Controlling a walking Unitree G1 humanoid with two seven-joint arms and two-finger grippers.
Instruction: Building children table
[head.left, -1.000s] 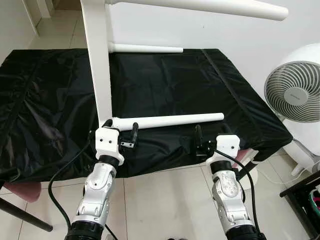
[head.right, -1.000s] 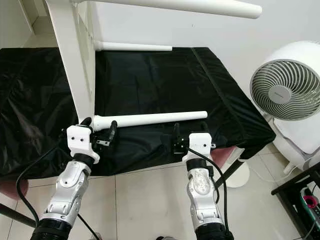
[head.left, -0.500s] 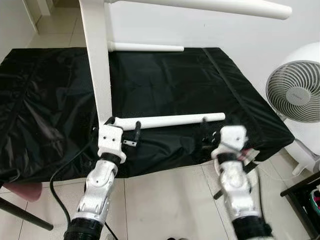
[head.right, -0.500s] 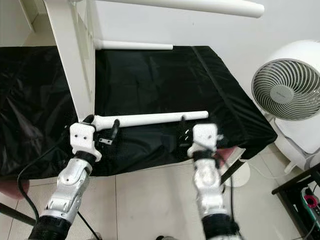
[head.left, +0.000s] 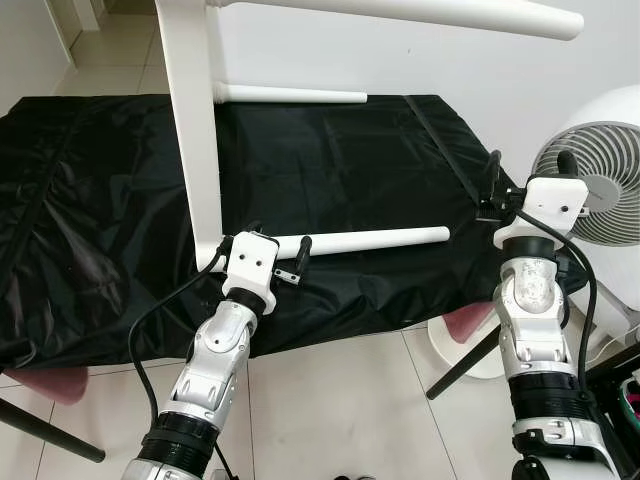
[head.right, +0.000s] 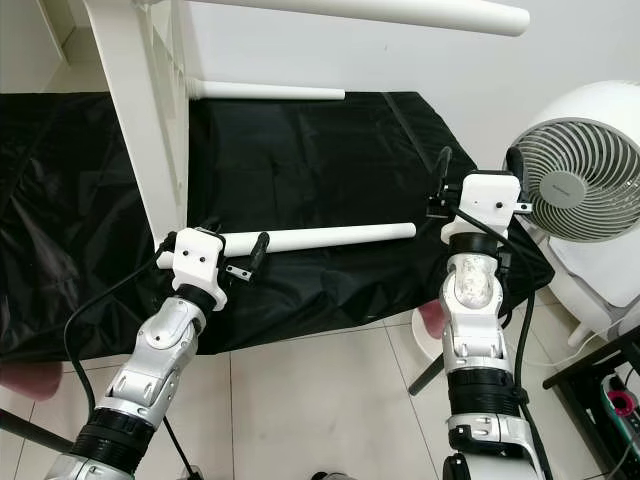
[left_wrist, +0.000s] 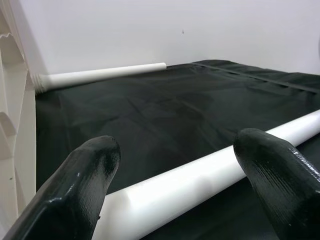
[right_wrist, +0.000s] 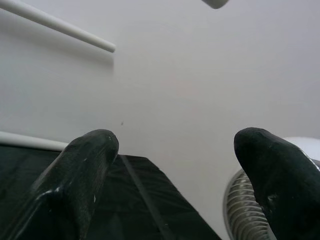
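Note:
A white children's table stands on its side on the black sheet (head.left: 110, 190), its top (head.left: 193, 130) upright. One leg (head.left: 400, 12) juts out high above, another (head.left: 290, 96) lies at the far side. The near white leg (head.left: 375, 240) lies along the sheet's front, its thick end by the table top's lower corner. My left gripper (head.left: 275, 245) is open and straddles that thick end; in the left wrist view the leg (left_wrist: 200, 177) runs between the fingers (left_wrist: 87, 175). My right gripper (head.left: 528, 165) is open and empty, raised at the sheet's right edge, apart from the leg's free end.
A white round fan (head.left: 590, 180) stands close to the right of my right arm. A pink stool (head.left: 465, 320) sits under the sheet's front right corner, another pink seat (head.left: 45, 380) at the lower left. A black rack (head.left: 610, 380) is at the bottom right. White tiled floor lies in front.
My right arm has swung right and upward, away from the near leg's free end towards the fan. My left gripper has shifted a little right along the leg's thick end.

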